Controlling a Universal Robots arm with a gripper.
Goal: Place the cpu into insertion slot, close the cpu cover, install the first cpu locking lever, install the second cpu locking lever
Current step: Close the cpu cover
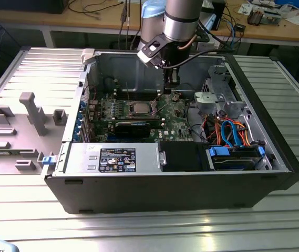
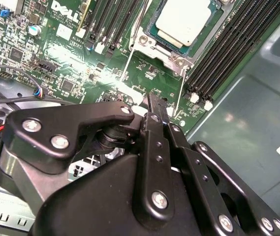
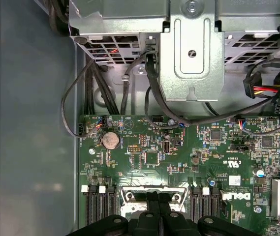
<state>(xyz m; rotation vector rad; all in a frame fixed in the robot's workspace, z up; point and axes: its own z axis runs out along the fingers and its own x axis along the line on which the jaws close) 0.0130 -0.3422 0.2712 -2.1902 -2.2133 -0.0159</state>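
Observation:
The cpu (image 2: 184, 19), a pale silver square, lies in the insertion slot (image 2: 152, 45) on the green motherboard, also seen in the exterior view as the cpu (image 1: 138, 108). The silvery cpu cover (image 2: 175, 58) frames it. Two thin wire levers (image 2: 128, 61) run from the socket's edge toward my fingers. My gripper (image 2: 154, 101) hangs just above the board beside the socket, black fingers pressed together with nothing between them. In the first wrist view the gripper (image 3: 158, 199) is at the socket's metal rim (image 3: 130, 196). In the exterior view the gripper (image 1: 170, 86) is to the exterior view's right of the socket.
Black memory slots (image 2: 228, 54) flank the socket. A metal drive cage (image 3: 191, 49) with black cables (image 3: 105, 88) borders the board. A long black card (image 1: 133, 127) and the power supply (image 1: 112, 157) sit nearer the case front. A grey fixture (image 1: 28, 115) lies outside the case.

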